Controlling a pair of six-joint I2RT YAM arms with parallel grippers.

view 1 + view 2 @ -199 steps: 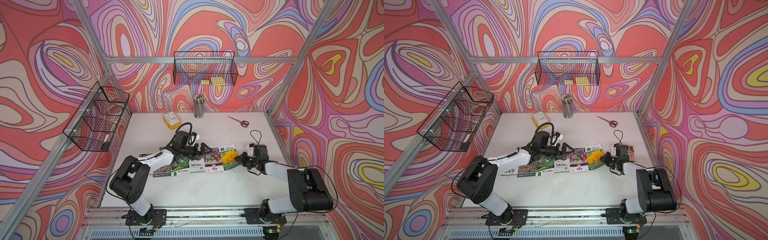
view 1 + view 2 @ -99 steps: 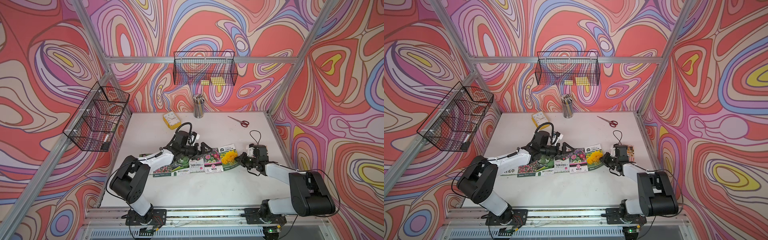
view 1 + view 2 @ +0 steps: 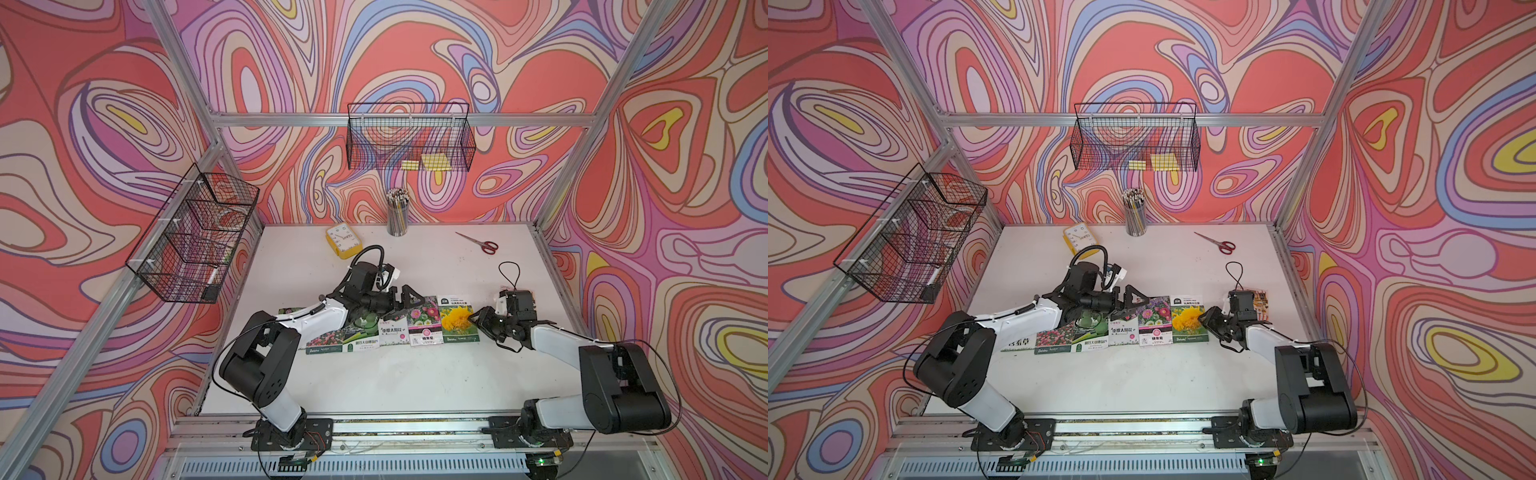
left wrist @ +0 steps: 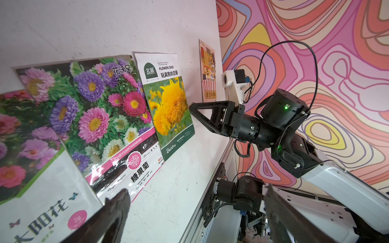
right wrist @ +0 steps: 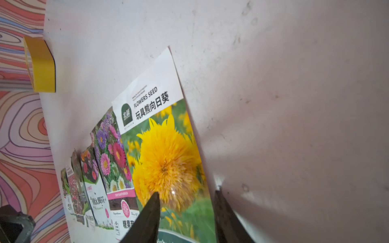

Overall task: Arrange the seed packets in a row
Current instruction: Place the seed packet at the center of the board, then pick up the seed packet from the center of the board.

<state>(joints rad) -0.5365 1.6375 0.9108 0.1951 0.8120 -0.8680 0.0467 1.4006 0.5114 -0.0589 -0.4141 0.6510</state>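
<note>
Right gripper (image 5: 187, 190): jaws parted, clasping nothing; one finger (image 5: 150, 212) over the sunflower packet (image 5: 168, 160), the other over bare table (image 5: 294, 105), the packet's outer edge lying between them.
Left gripper (image 3: 409, 300): spread wide, empty; poised over the far ends of the white-banded packet (image 3: 392, 330) and the aster packet (image 3: 424, 320).
Seed packets (image 3: 361, 336): six lie flat, edge to edge or overlapping, in a line from beneath the left arm (image 3: 320, 318) to the right gripper's fingertips; the sunflower packet ends it.
Shop-picture packet (image 3: 1260, 301): flat, apart from the line, behind the right gripper's wrist.
Back-wall basket (image 3: 409, 137): wire, hung well beyond both grippers; holds two yellow sticky-note pads (image 3: 434, 162), side by side.
Side-wall basket (image 3: 195, 237): wire, partitioned, outboard of the left arm; a slim white item (image 3: 214, 275) at its near end, identity unclear.
Pencil cup (image 3: 397, 220): mesh, upright, well beyond the left gripper; packed with pencils (image 3: 397, 195).
Clock (image 3: 344, 243): yellow-cased, beyond the left gripper's wrist.
Scissors (image 3: 478, 243): red-handled, flat, well beyond the right gripper.
</note>
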